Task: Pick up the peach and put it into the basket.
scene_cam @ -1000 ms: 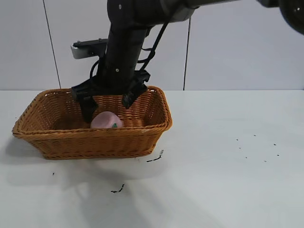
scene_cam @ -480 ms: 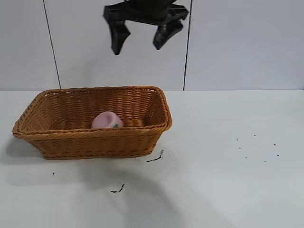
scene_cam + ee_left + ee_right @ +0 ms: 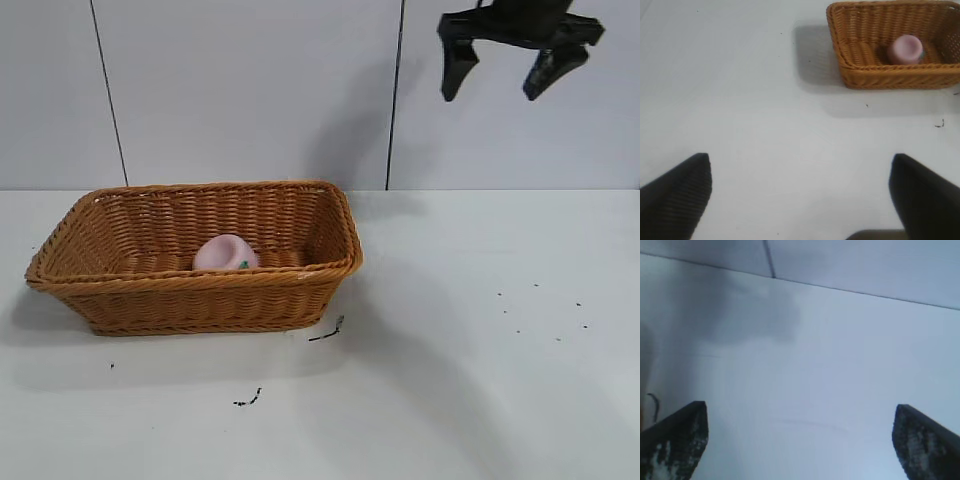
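Across the exterior view, we find the peach (image 3: 225, 252) lying on the floor of the basket (image 3: 200, 295), toward the middle and a little nearer the front wall, its small green leaf turned to the camera. Nothing touches it. We see the right gripper (image 3: 505, 68) high at the upper right, well apart from the basket and well above the table (image 3: 480, 380), its two dark fingers spread wide with nothing between them. From this we judge the placing done: the fruit is inside and released.

Down the left wrist view, we look over bare tabletop toward the basket (image 3: 890, 80), which stands far off, with the peach (image 3: 906, 49) showing inside it against the woven bottom. The left gripper (image 3: 802, 195) shows only as two dark fingertips near the frame's lower corners, set far apart and empty; we take this arm to be parked and idle, away from the work.

Through the right wrist view, we get pale table (image 3: 840, 365) and the wall seam beyond, framed by the right gripper (image 3: 802, 440) fingertips, again wide apart and holding nothing. Just the basket's blurred edge appears here, at the left, and no peach.

As we read it, nothing of the task proper is left; at most the right arm has to settle at rest clear of the basket.
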### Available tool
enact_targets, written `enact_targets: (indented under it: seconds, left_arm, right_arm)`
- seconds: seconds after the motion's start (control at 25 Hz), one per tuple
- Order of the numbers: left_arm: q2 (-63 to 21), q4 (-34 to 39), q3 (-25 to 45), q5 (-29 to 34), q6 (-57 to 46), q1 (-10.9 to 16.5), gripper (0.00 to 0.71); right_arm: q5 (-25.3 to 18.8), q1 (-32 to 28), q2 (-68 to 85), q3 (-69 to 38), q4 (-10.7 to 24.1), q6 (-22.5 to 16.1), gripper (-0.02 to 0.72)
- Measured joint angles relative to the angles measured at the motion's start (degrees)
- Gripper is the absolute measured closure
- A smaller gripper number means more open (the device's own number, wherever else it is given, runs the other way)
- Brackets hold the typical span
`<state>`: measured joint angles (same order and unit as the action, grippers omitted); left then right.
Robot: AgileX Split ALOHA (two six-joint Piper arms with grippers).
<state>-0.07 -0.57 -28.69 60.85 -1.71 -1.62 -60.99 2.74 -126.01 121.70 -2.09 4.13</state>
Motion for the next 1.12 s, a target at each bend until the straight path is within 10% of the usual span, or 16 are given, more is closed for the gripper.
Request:
enact_targets:
  seconds: [0.64,1.12]
  left_arm:
    - [0.0,0.0,0.0,0.0,0.0,0.0,0.017]
    - [0.0,0.0,0.0,0.0,0.0,0.0,0.017]
  right_arm:
    - [-8.37,-3.54,2.49,-3.07,1.04,-1.33,0.008]
    - [-8.28,-3.54,39.79,-47.29,1.04,-1.26,0.008]
